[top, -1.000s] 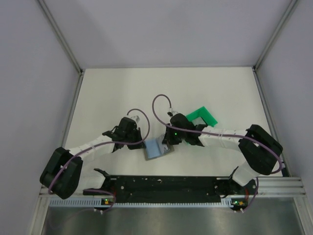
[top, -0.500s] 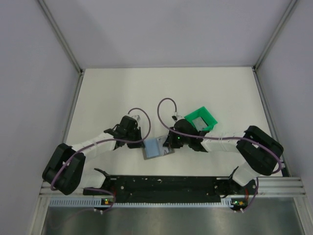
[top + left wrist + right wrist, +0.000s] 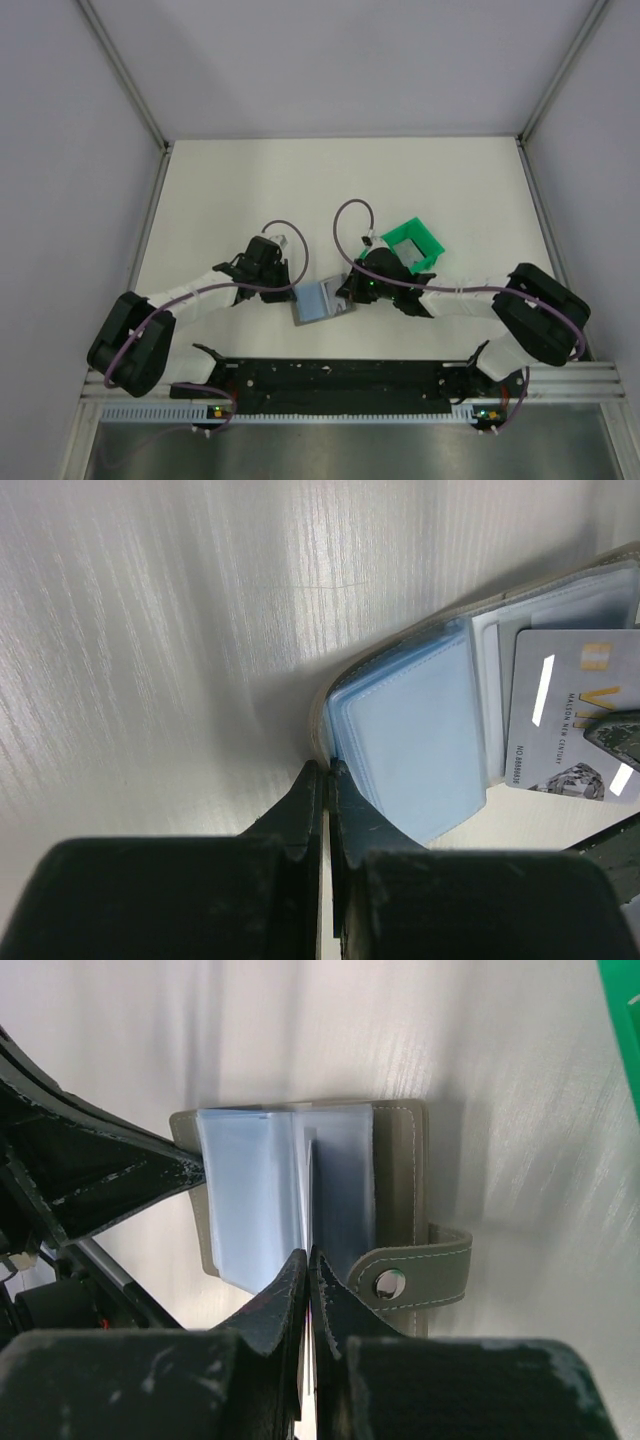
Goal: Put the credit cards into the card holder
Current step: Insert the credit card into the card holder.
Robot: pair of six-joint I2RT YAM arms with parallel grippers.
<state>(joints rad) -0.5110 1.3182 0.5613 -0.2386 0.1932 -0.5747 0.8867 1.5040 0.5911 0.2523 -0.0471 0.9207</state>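
Observation:
The card holder [image 3: 318, 300] lies open near the table's front, with light blue sleeves [image 3: 410, 720] and a grey cover with a snap strap [image 3: 410, 1280]. My left gripper [image 3: 328, 772] is shut on the holder's left edge and pins it there [image 3: 292, 293]. My right gripper [image 3: 309, 1255] is shut on a grey credit card [image 3: 565, 710]. The card stands edge-on between the sleeves [image 3: 311, 1195], partly inside the holder. From above, the right gripper [image 3: 347, 293] sits at the holder's right side.
A bright green open frame [image 3: 412, 240] sits just behind the right wrist, its corner at the right wrist view's edge [image 3: 625, 1020]. The left fingers [image 3: 110, 1175] reach in close to the holder. Cables loop above both wrists. A black rail [image 3: 340, 375] runs along the near edge.
The right wrist has swung right and uncovered more of the green frame, while its fingertips stayed at the holder. The left arm and the holder have barely moved.

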